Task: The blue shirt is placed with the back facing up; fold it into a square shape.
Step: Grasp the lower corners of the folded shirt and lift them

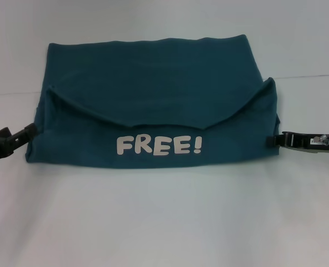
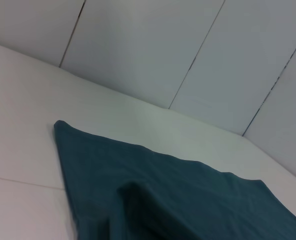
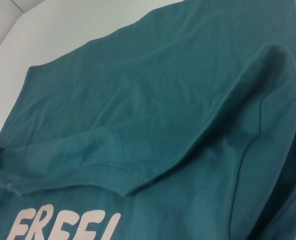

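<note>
White table surface nearest the viewer, bearing the blue shirt, folded into a broad rectangle at centre with pale "FREE!" lettering on its near flap. Left gripper hovers above the shirt's left edge; right gripper touches its right edge. Whether the left gripper is open or closed cannot be told; the right one is nearly closed. Panelled wall lies beyond.

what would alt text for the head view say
A partly folded blue shirt lies on a white table, its "FREE!" print facing up near the front edge. The left gripper and right gripper sit at its side edges.
</note>
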